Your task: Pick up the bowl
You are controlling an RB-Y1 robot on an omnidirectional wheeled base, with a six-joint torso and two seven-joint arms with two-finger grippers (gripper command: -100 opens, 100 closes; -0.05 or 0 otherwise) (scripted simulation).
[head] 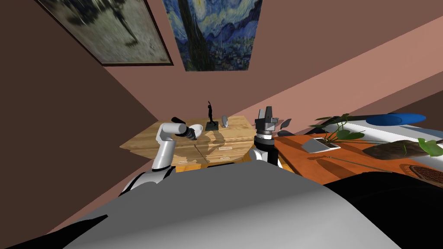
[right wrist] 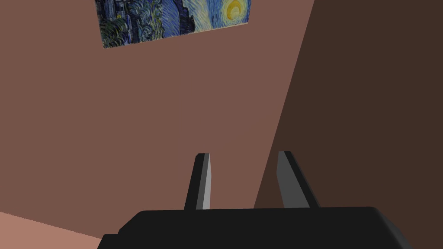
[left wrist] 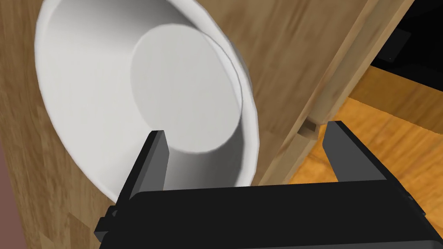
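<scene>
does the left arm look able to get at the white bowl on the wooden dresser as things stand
Probably yes. The left pincer is open right at the bowl on the dresser, with the bowl's rim between the two fingers and one finger over the inside. Nothing stands between them.

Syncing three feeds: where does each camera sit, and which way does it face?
Head view: on the head, steeply down-forward at light wooden dresser and white round bowl; left gripper and right gripper show.
Left wrist view: behind the left gripper, looking into the bowl; open fingers straddle its rim.
Right wrist view: behind the raised right gripper, facing up; fingers apart.
Head and left wrist share bowl, dresser.
</scene>
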